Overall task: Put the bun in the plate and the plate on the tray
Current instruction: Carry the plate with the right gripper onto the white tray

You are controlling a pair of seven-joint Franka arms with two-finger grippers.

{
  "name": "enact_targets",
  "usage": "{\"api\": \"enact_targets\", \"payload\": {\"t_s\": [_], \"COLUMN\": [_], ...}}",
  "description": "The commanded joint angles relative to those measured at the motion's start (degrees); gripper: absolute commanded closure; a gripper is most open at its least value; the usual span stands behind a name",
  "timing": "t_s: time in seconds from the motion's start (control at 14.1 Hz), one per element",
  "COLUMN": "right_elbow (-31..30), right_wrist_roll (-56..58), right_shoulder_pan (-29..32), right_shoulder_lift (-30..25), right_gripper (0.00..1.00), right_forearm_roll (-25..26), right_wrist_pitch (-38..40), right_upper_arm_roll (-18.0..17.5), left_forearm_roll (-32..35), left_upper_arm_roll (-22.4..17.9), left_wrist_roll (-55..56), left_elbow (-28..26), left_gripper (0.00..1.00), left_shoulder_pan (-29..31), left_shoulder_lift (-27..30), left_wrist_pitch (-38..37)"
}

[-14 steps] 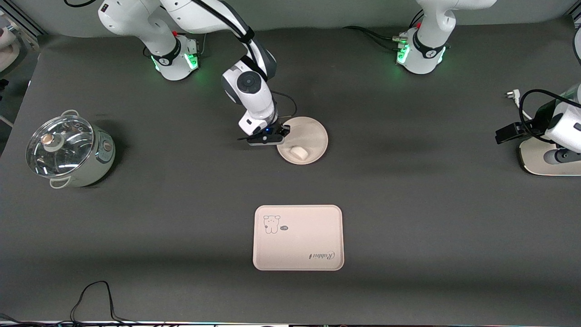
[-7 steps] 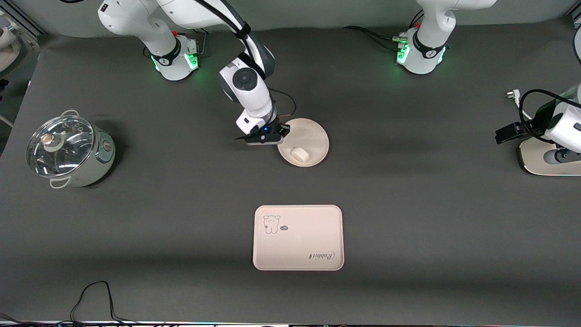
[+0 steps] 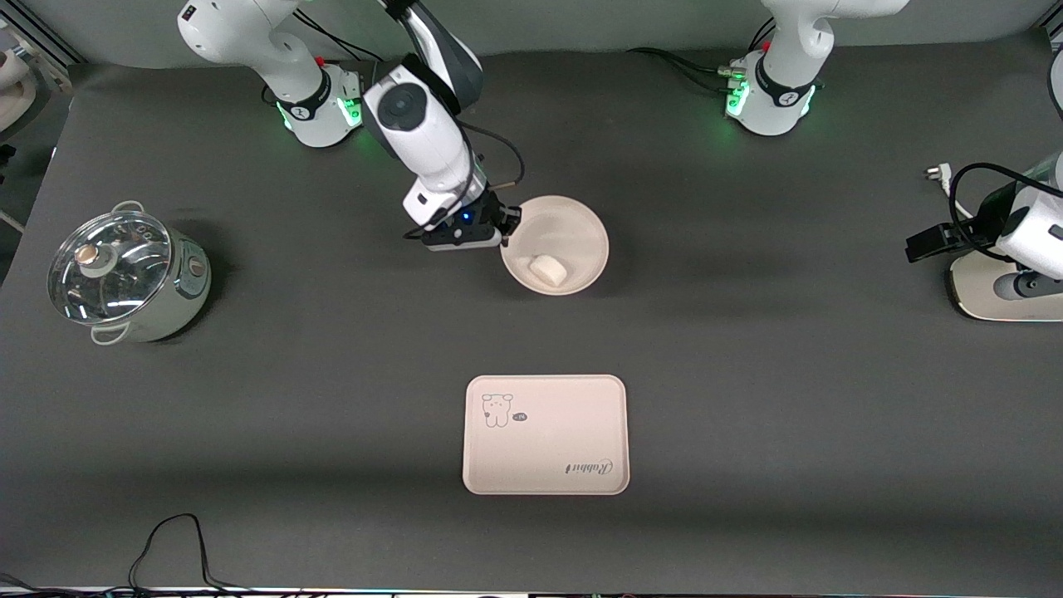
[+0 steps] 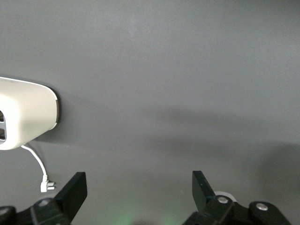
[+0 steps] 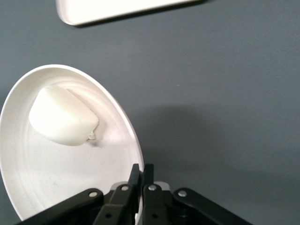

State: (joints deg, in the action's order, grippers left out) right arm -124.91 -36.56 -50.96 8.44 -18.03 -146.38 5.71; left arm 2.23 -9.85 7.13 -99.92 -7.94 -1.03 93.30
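The right pincer (image 3: 503,232), clamped on the plate (image 3: 573,228) rim, has lifted it, bun (image 3: 548,269) inside; tray (image 3: 546,434) next; left pincer (image 4: 138,194) waits apart.

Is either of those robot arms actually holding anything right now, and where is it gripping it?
Yes. The right gripper pinches the plate by its rim, with the bun in it. The left gripper, waiting with fingers open, holds nothing.

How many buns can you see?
1. The bun lies in the plate, which the right gripper holds by its rim. The lidded pot could hide more.
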Motion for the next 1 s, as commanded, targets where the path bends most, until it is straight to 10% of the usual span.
{"api": "enact_targets", "payload": {"t_s": [0.0,0.28,0.93], "right_elbow": [0.5,7.8,48.2], "right_wrist_roll": [4.7,8.1,8.8], "right_shoulder_pan": [1.4,5.3,15.1], "right_shoulder_lift": [-1.8,4.7,31.5], "right_gripper": [1.0,1.0,1.0], "right_forearm_roll": [-3.7,-3.8,-9.1], "right_wrist_pitch": [1.5,1.6,12.2], "right_upper_arm_roll": [0.0,0.1,0.4], "left_forearm_roll": [-0.1,-0.1,-0.1], "left_upper_arm_roll": [-0.4,-0.4,-0.3], "left_wrist_roll": [-0.6,-0.6,-0.6], "left_elbow": [-0.3,-0.3,-0.4], "left_gripper": [0.0,0.0,0.0], "left_shoulder_pan": [-0.8,-0.8,-0.8], "left_shoulder_lift": [0.9,0.9,0.8], "left_wrist_pitch": [-0.8,-0.8,-0.8]}}
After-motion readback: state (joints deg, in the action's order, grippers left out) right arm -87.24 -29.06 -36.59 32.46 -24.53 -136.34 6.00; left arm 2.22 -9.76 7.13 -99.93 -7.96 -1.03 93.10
